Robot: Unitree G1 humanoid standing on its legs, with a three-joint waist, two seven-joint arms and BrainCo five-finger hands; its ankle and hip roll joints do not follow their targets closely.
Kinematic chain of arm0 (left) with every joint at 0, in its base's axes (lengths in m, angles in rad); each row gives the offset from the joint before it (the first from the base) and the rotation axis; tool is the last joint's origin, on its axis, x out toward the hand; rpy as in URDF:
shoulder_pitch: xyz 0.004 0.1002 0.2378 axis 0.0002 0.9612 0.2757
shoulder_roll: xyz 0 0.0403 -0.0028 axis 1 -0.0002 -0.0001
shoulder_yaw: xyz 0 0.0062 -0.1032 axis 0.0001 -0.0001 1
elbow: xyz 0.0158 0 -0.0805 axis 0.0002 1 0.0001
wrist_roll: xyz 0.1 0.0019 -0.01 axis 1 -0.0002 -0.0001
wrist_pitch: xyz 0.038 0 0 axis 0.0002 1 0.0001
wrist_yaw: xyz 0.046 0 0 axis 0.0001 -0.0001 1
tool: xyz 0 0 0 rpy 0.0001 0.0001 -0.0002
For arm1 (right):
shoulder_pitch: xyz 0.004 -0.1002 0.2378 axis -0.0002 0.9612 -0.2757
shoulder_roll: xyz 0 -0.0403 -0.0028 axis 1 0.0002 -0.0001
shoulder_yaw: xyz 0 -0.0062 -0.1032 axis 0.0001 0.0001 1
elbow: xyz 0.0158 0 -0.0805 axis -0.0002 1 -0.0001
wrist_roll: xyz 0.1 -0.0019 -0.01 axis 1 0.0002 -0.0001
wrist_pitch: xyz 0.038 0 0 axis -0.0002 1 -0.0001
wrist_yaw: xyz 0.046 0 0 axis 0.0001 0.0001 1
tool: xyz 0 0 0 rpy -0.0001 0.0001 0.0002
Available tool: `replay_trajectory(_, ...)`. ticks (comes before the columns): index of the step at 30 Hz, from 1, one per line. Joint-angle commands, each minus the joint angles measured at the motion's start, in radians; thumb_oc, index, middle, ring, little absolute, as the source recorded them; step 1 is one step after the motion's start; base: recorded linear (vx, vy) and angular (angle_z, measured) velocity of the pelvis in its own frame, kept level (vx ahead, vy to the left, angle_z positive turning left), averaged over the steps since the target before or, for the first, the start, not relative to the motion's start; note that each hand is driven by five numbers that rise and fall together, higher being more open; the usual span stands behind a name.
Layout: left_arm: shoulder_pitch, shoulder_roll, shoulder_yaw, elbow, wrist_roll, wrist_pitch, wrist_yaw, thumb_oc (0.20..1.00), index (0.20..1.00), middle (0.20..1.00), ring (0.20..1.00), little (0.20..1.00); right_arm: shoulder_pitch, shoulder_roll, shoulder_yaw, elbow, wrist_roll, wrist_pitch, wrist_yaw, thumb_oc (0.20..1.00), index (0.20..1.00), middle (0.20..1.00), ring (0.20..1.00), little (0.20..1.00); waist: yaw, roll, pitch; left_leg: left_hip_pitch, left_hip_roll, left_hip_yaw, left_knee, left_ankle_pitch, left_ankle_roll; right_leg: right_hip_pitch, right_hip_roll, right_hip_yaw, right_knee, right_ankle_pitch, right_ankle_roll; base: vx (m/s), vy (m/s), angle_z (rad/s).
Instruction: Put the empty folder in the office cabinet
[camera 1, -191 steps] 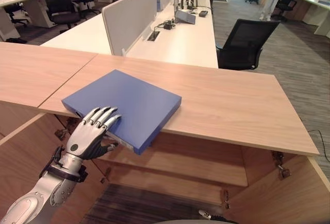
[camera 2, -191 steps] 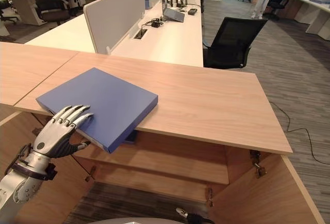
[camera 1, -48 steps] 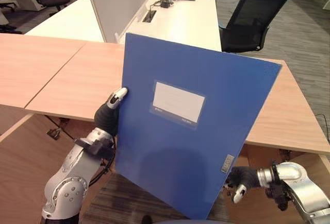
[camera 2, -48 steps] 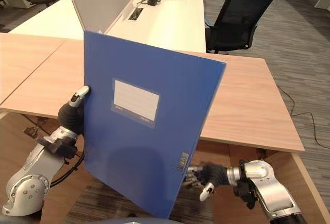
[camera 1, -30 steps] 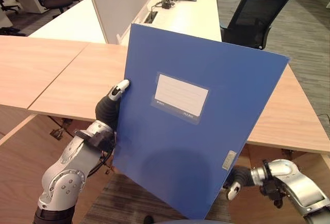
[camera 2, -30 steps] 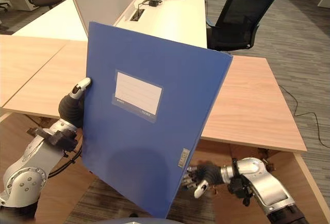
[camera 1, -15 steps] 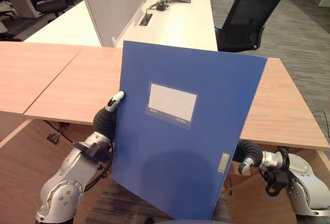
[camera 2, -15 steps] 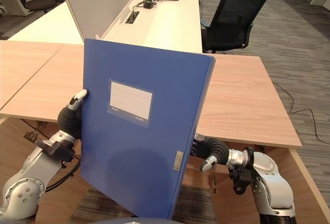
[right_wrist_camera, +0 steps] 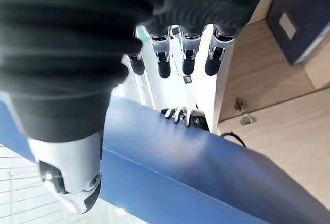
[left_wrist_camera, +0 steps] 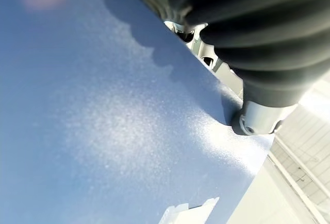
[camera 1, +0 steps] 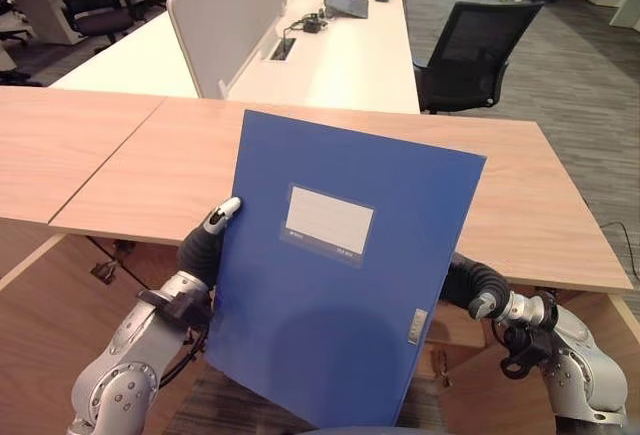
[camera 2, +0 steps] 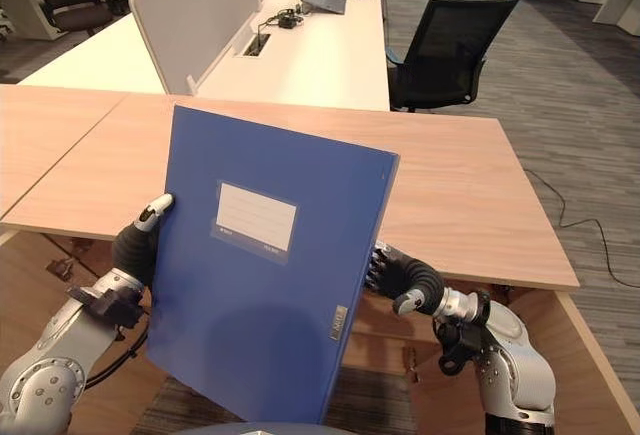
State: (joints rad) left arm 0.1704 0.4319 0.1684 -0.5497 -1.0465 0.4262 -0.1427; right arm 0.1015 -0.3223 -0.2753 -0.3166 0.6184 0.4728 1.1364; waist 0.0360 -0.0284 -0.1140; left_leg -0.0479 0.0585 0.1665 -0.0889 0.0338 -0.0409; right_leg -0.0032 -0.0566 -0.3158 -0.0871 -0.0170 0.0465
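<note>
Two hands on blue folder (camera 1: 340, 285) held upright, left hand (camera 1: 205, 245) thumb hooked over left edge, fingers hidden behind, right hand (camera 2: 405, 280) fingers straight behind right edge, thumb just beside it.

A long white desk (camera 1: 350, 60) runs away from the viewer, carrying a pale grey divider panel (camera 1: 225, 15). A black office chair (camera 1: 478, 55) stands just beside it on grey carpet (camera 1: 585, 105).

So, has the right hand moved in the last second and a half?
Yes. The right hand has shifted slightly at the folder's right edge, just under the cabinet top.
</note>
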Motion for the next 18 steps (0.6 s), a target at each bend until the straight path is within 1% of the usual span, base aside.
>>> replay_trajectory(1,0.001,0.021,0.071,-0.024,-0.011,-0.048,-0.007,0.200,0.200,0.200,0.200,0.200,-0.057,0.026,-0.049,-0.030,0.144,0.001,-0.031,1.000,1.000,1.000,1.000,1.000,-0.015,-0.015,-0.027,0.034,-0.009,-0.046,0.002,-0.107,0.019,-0.052,0.039,0.038,0.000,-0.035,-0.004,0.00,0.000,0.00)
replay_trajectory(2,0.002,0.022,0.071,-0.026,-0.011,-0.048,-0.006,0.200,0.200,0.200,0.200,0.200,-0.056,0.026,-0.047,-0.033,0.148,0.002,-0.036,1.000,1.000,1.000,1.000,1.000,-0.016,-0.015,-0.029,0.035,-0.009,-0.045,0.002,-0.109,0.019,-0.051,0.039,0.037,0.000,-0.037,-0.004,0.00,0.000,0.00)
replay_trajectory(3,0.010,0.030,0.074,-0.032,-0.006,-0.054,0.013,0.200,0.200,0.200,0.200,0.200,-0.050,0.017,-0.032,-0.053,0.184,0.009,-0.074,1.000,1.000,1.000,1.000,1.000,-0.016,-0.018,-0.030,0.034,-0.006,-0.042,0.002,-0.108,0.015,-0.053,0.042,0.038,0.000,-0.036,-0.006,0.00,0.000,0.00)
replay_trajectory(5,0.014,0.035,0.074,-0.036,-0.005,-0.058,0.024,0.200,0.200,0.200,0.200,0.200,-0.044,0.009,-0.020,-0.070,0.211,0.013,-0.103,1.000,1.000,1.000,1.000,1.000,-0.017,-0.019,-0.032,0.033,-0.005,-0.041,0.002,-0.108,0.014,-0.055,0.043,0.038,0.000,-0.036,-0.006,-0.02,-0.007,0.00)
replay_trajectory(9,0.026,0.075,0.075,-0.052,0.028,-0.095,0.097,0.200,0.200,0.200,0.200,0.200,-0.015,-0.057,0.033,-0.146,0.318,0.009,-0.193,1.000,1.000,1.000,1.000,1.000,-0.021,-0.026,-0.035,0.029,-0.002,-0.036,0.002,-0.107,0.011,-0.062,0.045,0.045,0.000,-0.029,-0.011,0.00,0.000,0.00)
replay_trajectory(11,0.030,0.082,0.074,-0.056,0.036,-0.101,0.117,0.200,0.200,0.200,0.200,0.200,-0.005,-0.072,0.044,-0.165,0.338,0.007,-0.220,1.000,1.000,1.000,1.000,1.000,-0.023,-0.026,-0.037,0.029,-0.001,-0.035,0.002,-0.109,0.011,-0.063,0.046,0.047,0.000,-0.030,-0.011,0.00,0.000,0.00)
replay_trajectory(12,0.033,0.091,0.066,-0.061,0.043,-0.111,0.149,0.200,0.200,0.200,0.200,0.200,0.006,-0.085,0.062,-0.165,0.362,0.006,-0.261,1.000,1.000,1.000,1.000,1.000,-0.025,-0.026,-0.037,0.029,-0.001,-0.033,0.002,-0.109,0.012,-0.064,0.047,0.048,0.000,-0.029,-0.012,0.00,0.000,0.00)
replay_trajectory(13,0.034,0.092,0.064,-0.063,0.043,-0.114,0.155,0.200,0.200,0.200,0.200,0.200,0.007,-0.088,0.066,-0.168,0.369,0.005,-0.271,1.000,1.000,1.000,1.000,1.000,-0.025,-0.026,-0.038,0.029,-0.001,-0.032,0.002,-0.109,0.012,-0.064,0.047,0.048,0.000,-0.028,-0.012,0.00,0.000,0.00)
replay_trajectory(14,0.032,0.110,0.058,-0.070,0.062,-0.125,0.193,0.200,0.200,0.200,0.200,0.200,0.019,-0.110,0.089,-0.162,0.383,-0.003,-0.320,1.000,1.000,1.000,1.000,1.000,-0.026,-0.026,-0.038,0.030,0.000,-0.030,0.002,-0.109,0.012,-0.065,0.047,0.049,0.000,-0.026,-0.013,0.00,0.000,0.00)
replay_trajectory(15,0.024,0.135,0.037,-0.082,0.086,-0.140,0.243,0.200,0.200,0.200,0.200,0.200,0.024,-0.146,0.137,-0.155,0.396,-0.023,-0.390,1.000,1.000,1.000,1.000,1.000,-0.028,-0.030,-0.039,0.031,0.000,-0.027,0.002,-0.109,0.013,-0.066,0.047,0.052,0.000,-0.023,-0.014,0.00,0.000,0.00)
replay_trajectory(16,0.023,0.136,0.033,-0.084,0.088,-0.142,0.253,0.200,0.200,0.200,0.200,0.200,0.024,-0.151,0.145,-0.158,0.401,-0.029,-0.403,1.000,1.000,1.000,1.000,1.000,-0.028,-0.029,-0.040,0.032,0.000,-0.026,0.002,-0.109,0.013,-0.066,0.047,0.053,0.000,-0.022,-0.015,-0.01,0.008,-0.03)
replay_trajectory(17,0.016,0.163,0.018,-0.092,0.118,-0.153,0.292,0.200,0.200,0.200,0.200,0.200,0.023,-0.192,0.187,-0.158,0.414,-0.040,-0.440,1.000,1.000,1.000,1.000,1.000,-0.027,-0.029,-0.040,0.032,0.000,-0.025,0.002,-0.108,0.014,-0.066,0.046,0.056,0.000,-0.020,-0.015,0.00,0.007,-0.05)
replay_trajectory(18,0.013,0.175,0.010,-0.099,0.133,-0.157,0.313,0.200,0.200,0.200,0.200,0.200,0.019,-0.208,0.210,-0.162,0.423,-0.046,-0.458,1.000,1.000,1.000,1.000,1.000,-0.028,-0.028,-0.041,0.032,0.000,-0.024,0.002,-0.108,0.014,-0.066,0.046,0.058,0.000,-0.019,-0.016,0.00,0.007,-0.10)
